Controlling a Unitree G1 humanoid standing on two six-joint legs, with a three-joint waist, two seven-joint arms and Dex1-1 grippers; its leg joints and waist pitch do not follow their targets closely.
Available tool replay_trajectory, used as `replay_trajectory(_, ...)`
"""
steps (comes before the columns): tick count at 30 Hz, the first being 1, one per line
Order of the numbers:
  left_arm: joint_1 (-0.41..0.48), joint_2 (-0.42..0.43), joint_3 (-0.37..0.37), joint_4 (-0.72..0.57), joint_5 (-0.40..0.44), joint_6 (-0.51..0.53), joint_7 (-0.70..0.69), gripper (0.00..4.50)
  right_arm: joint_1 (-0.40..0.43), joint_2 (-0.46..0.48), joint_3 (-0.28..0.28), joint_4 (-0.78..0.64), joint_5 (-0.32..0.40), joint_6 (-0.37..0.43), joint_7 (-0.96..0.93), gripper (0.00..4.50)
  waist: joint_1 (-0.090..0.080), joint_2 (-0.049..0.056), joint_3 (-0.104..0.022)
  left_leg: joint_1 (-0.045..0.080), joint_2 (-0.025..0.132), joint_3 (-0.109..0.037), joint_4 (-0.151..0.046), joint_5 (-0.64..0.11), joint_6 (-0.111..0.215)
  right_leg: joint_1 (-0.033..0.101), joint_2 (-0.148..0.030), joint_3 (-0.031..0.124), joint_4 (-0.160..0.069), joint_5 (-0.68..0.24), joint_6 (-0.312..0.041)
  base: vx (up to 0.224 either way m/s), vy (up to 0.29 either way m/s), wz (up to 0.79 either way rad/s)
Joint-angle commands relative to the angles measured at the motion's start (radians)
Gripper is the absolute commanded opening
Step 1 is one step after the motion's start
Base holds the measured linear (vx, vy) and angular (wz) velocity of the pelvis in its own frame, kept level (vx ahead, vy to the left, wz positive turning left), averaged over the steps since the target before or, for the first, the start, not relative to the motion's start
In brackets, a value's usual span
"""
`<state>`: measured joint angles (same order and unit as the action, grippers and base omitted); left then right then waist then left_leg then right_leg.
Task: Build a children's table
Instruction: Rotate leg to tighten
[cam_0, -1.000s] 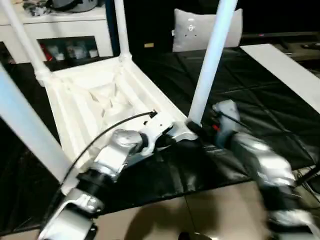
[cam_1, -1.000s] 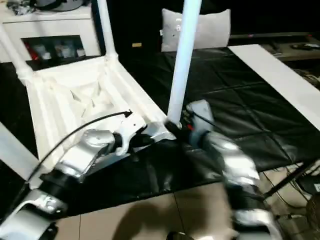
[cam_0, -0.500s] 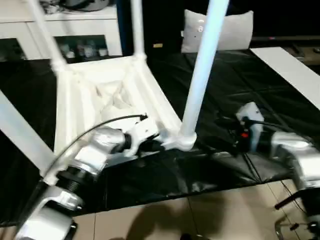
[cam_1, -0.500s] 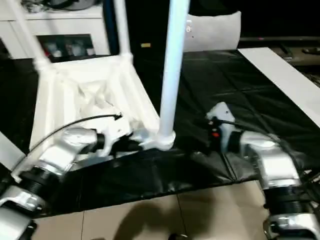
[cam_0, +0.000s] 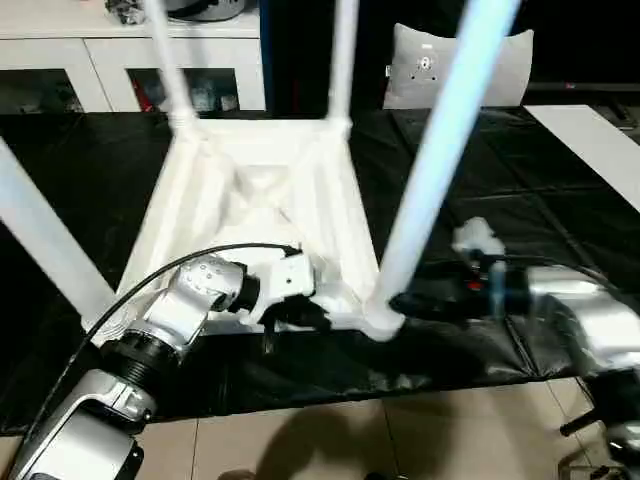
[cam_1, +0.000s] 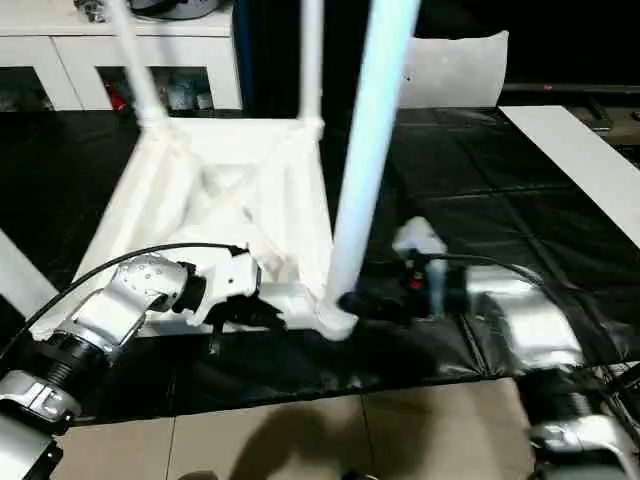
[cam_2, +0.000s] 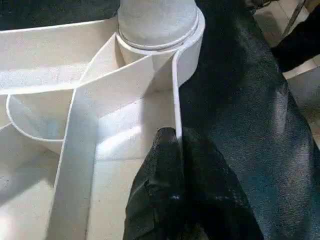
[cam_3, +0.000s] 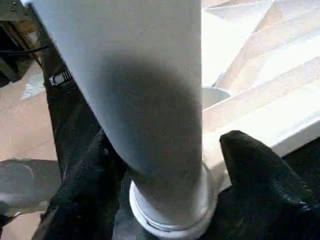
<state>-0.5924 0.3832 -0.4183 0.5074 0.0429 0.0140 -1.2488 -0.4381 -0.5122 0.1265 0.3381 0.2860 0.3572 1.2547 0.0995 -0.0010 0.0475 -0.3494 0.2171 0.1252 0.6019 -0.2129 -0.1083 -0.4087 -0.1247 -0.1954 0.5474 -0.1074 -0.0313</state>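
Upturned children's table (cam_0: 255, 200) looks light, stiff, slick plastic. Left gripper (cam_2: 172, 142) pinches rim wall; right gripper (cam_3: 165, 185) straddles near leg (cam_0: 430, 170) base, jaws wide. Best hold: low on leg, near socket.

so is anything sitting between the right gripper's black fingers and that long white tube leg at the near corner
Nothing visible. The right gripper already straddles the long white tapered tube leg just above its round corner socket, one black finger on each side, with only open gaps between.
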Motion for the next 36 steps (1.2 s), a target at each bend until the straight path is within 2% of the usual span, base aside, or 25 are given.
replay_trajectory(1, -0.017, -0.013, -0.043, 0.004, 0.02, -0.025, -0.02, 0.0, -0.007, -0.006, -0.003, 0.005, 0.01, 0.0, 0.011, 2.88, -0.005, -0.009, -0.076, -0.009, 0.014, 0.027, -0.07, -0.149, 0.053, 0.073, -0.037, 0.059, -0.055, -0.414, -0.089, 0.0, 0.0, 0.0)
replay_trajectory(5, -0.019, -0.017, -0.04, 0.014, 0.024, -0.031, -0.019, 0.0, -0.001, -0.003, 0.0, 0.004, 0.014, 0.012, 0.025, 2.53, -0.003, -0.01, -0.076, -0.01, 0.013, 0.028, -0.069, -0.141, 0.056, 0.073, -0.036, 0.059, -0.055, -0.419, -0.082, 0.0, 0.0, 0.0)
replay_trajectory(6, -0.021, -0.018, -0.037, 0.017, 0.023, -0.029, -0.021, 0.0, -0.001, 0.0, 0.002, 0.007, 0.015, 0.013, 0.028, 2.44, -0.003, -0.004, -0.076, -0.009, 0.013, 0.027, -0.07, -0.145, 0.053, 0.073, -0.035, 0.059, -0.057, -0.419, -0.081, 0.0, 0.0, 0.0)
replay_trajectory(10, -0.022, -0.022, -0.03, 0.017, 0.016, -0.016, -0.024, 0.0, 0.005, 0.012, 0.006, 0.005, 0.022, 0.021, 0.029, 2.15, -0.003, -0.006, -0.076, -0.009, 0.013, 0.027, -0.07, -0.152, 0.051, 0.073, -0.035, 0.058, -0.057, -0.426, -0.08, 0.0, 0.0, 0.0)
replay_trajectory(15, -0.021, -0.055, 0.011, 0.006, -0.006, 0.089, 0.049, 0.0, 0.029, 0.067, -0.005, -0.055, 0.024, 0.093, -0.093, 1.97, -0.009, -0.006, -0.073, -0.01, 0.012, 0.027, -0.072, -0.157, 0.04, 0.073, -0.034, 0.057, -0.06, -0.444, -0.072, 0.0, 0.0, 0.0)
replay_trajectory(17, -0.028, -0.079, 0.034, 0.016, -0.005, 0.121, 0.113, 0.0, 0.029, 0.095, -0.005, -0.071, -0.009, 0.123, -0.185, 1.96, -0.02, -0.005, -0.068, -0.007, 0.003, 0.028, -0.069, -0.201, 0.023, 0.07, -0.032, 0.047, -0.075, -0.523, -0.036, 0.0, 0.0, 0.0)
replay_trajectory(18, -0.029, -0.097, 0.051, 0.018, -0.01, 0.151, 0.15, 0.0, 0.023, 0.127, -0.019, -0.075, -0.026, 0.153, -0.269, 1.96, -0.022, 0.002, -0.066, -0.003, 0.0, 0.028, -0.068, -0.22, 0.02, 0.068, -0.03, 0.041, -0.081, -0.55, -0.024, 0.0, 0.0, 0.0)
replay_trajectory(19, -0.029, -0.115, 0.068, 0.017, -0.016, 0.179, 0.19, 0.0, 0.015, 0.166, -0.041, -0.075, -0.036, 0.188, -0.358, 1.95, -0.031, -0.001, -0.063, 0.0, -0.003, 0.028, -0.065, -0.242, 0.011, 0.064, -0.028, 0.033, -0.093, -0.596, 0.004, 0.0, 0.0, 0.0)
replay_trajectory(20, -0.029, -0.129, 0.081, 0.015, -0.02, 0.203, 0.221, 0.0, 0.008, 0.199, -0.06, -0.073, -0.046, 0.213, -0.433, 1.94, -0.045, -0.002, -0.06, 0.001, -0.008, 0.023, -0.059, -0.288, 0.005, 0.064, -0.026, 0.011, -0.11, -0.649, 0.042, 0.0, 0.0, 0.0)
replay_trajectory(21, -0.032, -0.142, 0.091, 0.018, -0.021, 0.222, 0.247, 0.0, -0.001, 0.223, -0.078, -0.066, -0.054, 0.23, -0.492, 1.94, -0.054, 0.012, -0.06, 0.006, -0.008, 0.021, -0.057, -0.313, 0.004, 0.065, -0.024, 0.002, -0.118, -0.661, 0.053, 0.0, 0.0, 0.0)
replay_trajectory(22, -0.034, -0.147, 0.096, 0.019, -0.021, 0.232, 0.26, 0.0, -0.005, 0.234, -0.086, -0.063, -0.057, 0.238, -0.52, 1.94, -0.066, 0.012, -0.058, 0.009, -0.005, 0.019, -0.055, -0.338, 0.006, 0.065, -0.023, -0.009, -0.129, -0.668, 0.064, 0.0, 0.0, 0.0)
replay_trajectory(23, -0.039, -0.17, 0.115, 0.022, -0.022, 0.267, 0.305, 0.0, -0.017, 0.272, -0.113, -0.055, -0.067, 0.258, -0.611, 1.94, -0.095, 0.023, -0.059, -0.006, 0.02, 0.003, -0.069, -0.403, 0.011, 0.093, -0.02, -0.024, -0.125, -0.635, 0.087, 0.0, 0.0, 0.0)
replay_trajectory(24, -0.042, -0.183, 0.125, 0.025, -0.023, 0.285, 0.33, 0.0, -0.025, 0.291, -0.128, -0.047, -0.073, 0.27, -0.66, 1.94, -0.096, 0.033, -0.06, -0.002, 0.04, -0.006, -0.082, -0.446, 0.019, 0.1, -0.023, -0.016, -0.109, -0.597, 0.076, 0.0, 0.0, 0.0)
replay_trajectory(25, -0.051, -0.213, 0.149, 0.032, -0.026, 0.318, 0.39, 0.0, -0.045, 0.331, -0.158, -0.025, -0.083, 0.294, -0.76, 1.94, -0.11, 0.037, -0.057, -0.017, 0.075, -0.023, -0.114, -0.507, 0.025, 0.114, -0.029, 0.028, -0.046, -0.467, 0.031, 0.0, 0.0, 0.0)
replay_trajectory(26, -0.061, -0.239, 0.17, 0.039, -0.031, 0.337, 0.441, 0.0, -0.06, 0.362, -0.186, -0.002, -0.081, 0.297, -0.827, 1.94, -0.117, 0.026, -0.048, -0.005, 0.061, -0.015, -0.116, -0.562, 0.01, 0.096, -0.026, 0.041, -0.053, -0.492, 0.011, 0.0, 0.0, 0.0)
replay_trajectory(27, -0.065, -0.248, 0.177, 0.043, -0.033, 0.342, 0.457, 0.0, -0.066, 0.37, -0.195, 0.008, -0.079, 0.291, -0.846, 1.94, -0.117, 0.026, -0.048, -0.005, 0.061, -0.015, -0.116, -0.562, 0.01, 0.096, -0.026, 0.041, -0.053, -0.492, 0.011, 0.0, 0.0, 0.0)
replay_trajectory(28, -0.071, -0.262, 0.186, 0.046, -0.033, 0.35, 0.483, 0.0, -0.072, 0.383, -0.207, 0.02, -0.077, 0.271, -0.866, 2.29, -0.129, 0.011, -0.051, 0.059, -0.027, 0.024, -0.026, -0.46, 0.005, 0.034, -0.039, -0.022, -0.155, -0.764, 0.063, 0.0, 0.0, 0.0)
replay_trajectory(29, -0.076, -0.276, 0.195, 0.046, -0.039, 0.356, 0.498, 0.0, -0.076, 0.389, -0.21, 0.031, -0.078, 0.225, -0.864, 2.5, -0.143, 0.004, -0.049, 0.039, -0.033, 0.024, -0.019, -0.427, 0.014, 0.043, -0.038, -0.043, -0.159, -0.787, 0.088, 0.055, 0.047, -0.08)
replay_trajectory(30, -0.077, -0.281, 0.199, 0.043, -0.043, 0.36, 0.5, 0.0, -0.076, 0.391, -0.209, 0.032, -0.081, 0.206, -0.858, 2.63, -0.154, 0.009, -0.058, 0.006, -0.018, 0.016, -0.024, -0.409, 0.026, 0.079, -0.027, -0.068, -0.16, -0.757, 0.141, 0.055, 0.047, -0.08)
replay_trajectory(31, -0.078, -0.282, 0.196, 0.039, -0.04, 0.357, 0.502, 0.0, -0.076, 0.394, -0.21, 0.034, -0.074, 0.174, -0.838, 2.63, -0.142, 0.034, -0.06, -0.009, 0.04, -0.014, -0.072, -0.467, 0.039, 0.112, -0.039, -0.026, -0.102, -0.63, 0.108, 0.0, 0.0, 0.0)
replay_trajectory(32, -0.078, -0.282, 0.196, 0.039, -0.04, 0.357, 0.502, 0.0, -0.076, 0.394, -0.21, 0.034, -0.074, 0.174, -0.838, 2.75, -0.136, 0.034, -0.058, -0.026, 0.1, -0.045, -0.129, -0.55, 0.047, 0.123, -0.038, 0.054, 0.014, -0.407, 0.038, 0.0, 0.0, 0.0)
replay_trajectory(33, -0.078, -0.28, 0.194, 0.038, -0.035, 0.356, 0.503, 0.0, -0.075, 0.396, -0.209, 0.03, -0.069, 0.166, -0.828, 2.96, -0.132, 0.019, -0.056, -0.006, 0.087, -0.034, -0.126, -0.559, 0.036, 0.1, -0.039, 0.067, -0.01, -0.383, 0.008, 0.0, 0.0, 0.0)
replay_trajectory(34, -0.074, -0.271, 0.187, 0.032, -0.025, 0.347, 0.499, 0.0, -0.068, 0.388, -0.199, 0.019, -0.071, 0.156, -0.804, 2.96, -0.126, -0.03, -0.041, 0.043, -0.032, 0.025, -0.039, -0.457, 0.016, 0.019, -0.028, 0.022, -0.123, -0.694, 0.043, 0.086, 0.004, 0.23)
replay_trajectory(35, -0.074, -0.271, 0.187, 0.032, -0.025, 0.347, 0.499, 0.0, -0.068, 0.388, -0.199, 0.019, -0.071, 0.156, -0.804, 3.03, -0.114, -0.022, -0.056, 0.051, -0.059, 0.04, -0.019, -0.364, 0.023, 0.013, -0.04, 0.023, -0.116, -0.754, 0.042, 0.071, 0.036, 0.16)
replay_trajectory(36, -0.073, -0.269, 0.186, 0.03, -0.024, 0.346, 0.498, 0.0, -0.067, 0.386, -0.197, 0.017, -0.072, 0.156, -0.802, 3.11, -0.109, -0.032, -0.064, -0.03, -0.053, 0.03, -0.024, -0.235, 0.049, 0.071, -0.044, 0.024, -0.091, -0.772, 0.093, 0.101, 0.026, 0.0)
